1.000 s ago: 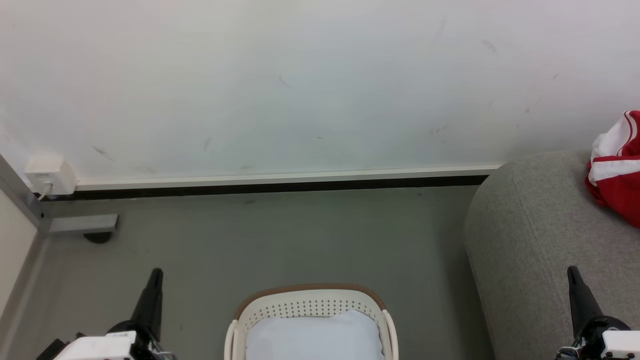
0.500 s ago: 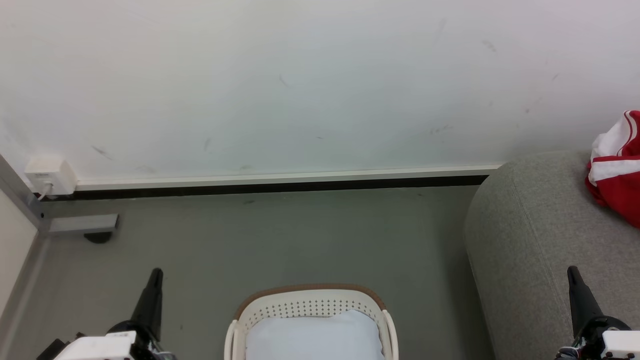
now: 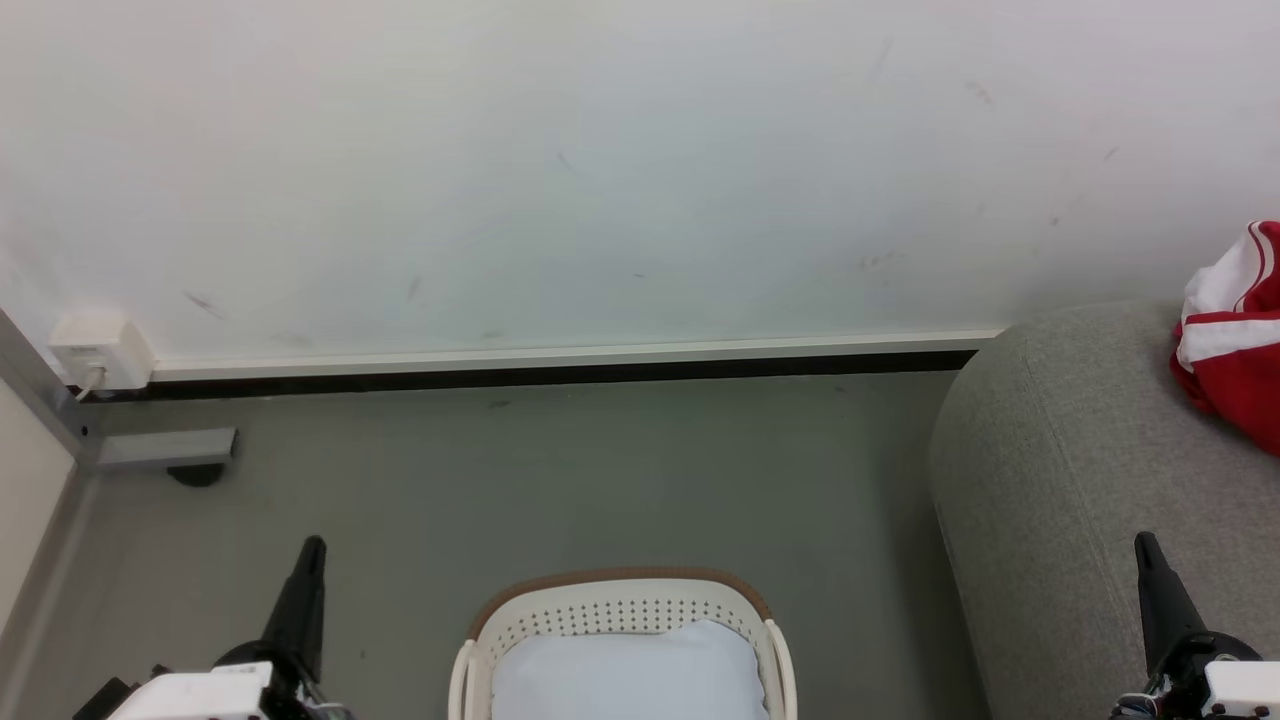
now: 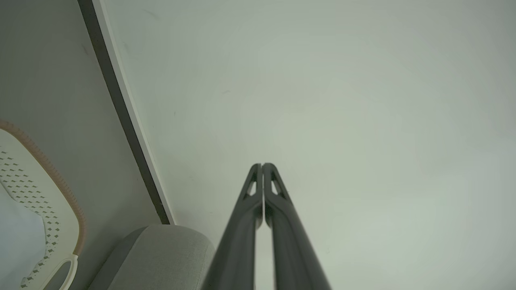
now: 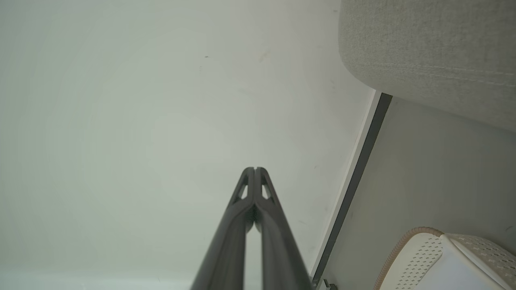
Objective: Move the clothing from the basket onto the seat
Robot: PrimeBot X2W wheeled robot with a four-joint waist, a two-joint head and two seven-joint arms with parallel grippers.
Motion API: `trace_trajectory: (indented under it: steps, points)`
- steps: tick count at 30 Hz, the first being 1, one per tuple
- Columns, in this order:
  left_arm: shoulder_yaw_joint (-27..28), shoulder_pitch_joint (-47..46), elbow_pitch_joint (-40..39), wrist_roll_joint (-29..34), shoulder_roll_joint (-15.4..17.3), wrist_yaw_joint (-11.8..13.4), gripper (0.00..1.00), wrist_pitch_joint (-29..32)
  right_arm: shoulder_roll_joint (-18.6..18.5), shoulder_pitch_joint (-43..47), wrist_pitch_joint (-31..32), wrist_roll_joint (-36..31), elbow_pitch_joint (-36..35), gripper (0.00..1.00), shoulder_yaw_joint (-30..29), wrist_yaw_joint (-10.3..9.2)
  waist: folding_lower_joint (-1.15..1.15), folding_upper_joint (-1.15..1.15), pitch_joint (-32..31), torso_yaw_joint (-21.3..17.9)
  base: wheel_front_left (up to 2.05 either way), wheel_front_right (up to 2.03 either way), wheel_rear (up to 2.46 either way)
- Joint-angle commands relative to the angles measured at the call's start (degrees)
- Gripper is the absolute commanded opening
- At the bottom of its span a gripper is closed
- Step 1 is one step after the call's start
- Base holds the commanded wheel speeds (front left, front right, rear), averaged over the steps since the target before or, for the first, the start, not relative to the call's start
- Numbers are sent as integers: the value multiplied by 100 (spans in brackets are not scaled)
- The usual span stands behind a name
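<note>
1. Crumpled red clothing [image 3: 1235, 335] with white panels lies near the far edge of the sofa [image 3: 1080, 480], cropped by the frame.
2. The half-cropped basket [image 3: 620, 608] holds pale cloth [image 3: 625, 675].
3. Left gripper [image 4: 262, 165], right gripper [image 5: 254, 169]: fingers pressed together.

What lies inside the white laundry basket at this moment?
A plain pale blue-white cloth lies inside the laundry basket. It covers the bottom, so anything beneath it is hidden. The basket's near part is cut off by the picture's edge.
</note>
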Motion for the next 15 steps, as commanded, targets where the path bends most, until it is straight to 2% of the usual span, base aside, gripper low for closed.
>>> trace_trajectory:
  steps: [1, 15]
  points:
    - [12, -51, -20, -76, 13, -31, 0, 19, -38, -76, 22, 13, -23, 0, -3, 0, 0, 0, 0, 0, 0, 0, 0]
    - [12, -51, -19, -76, 13, -31, 0, 18, -38, -76, 22, 13, -23, 0, -3, 0, 0, 0, 0, 0, 0, 0, 0]
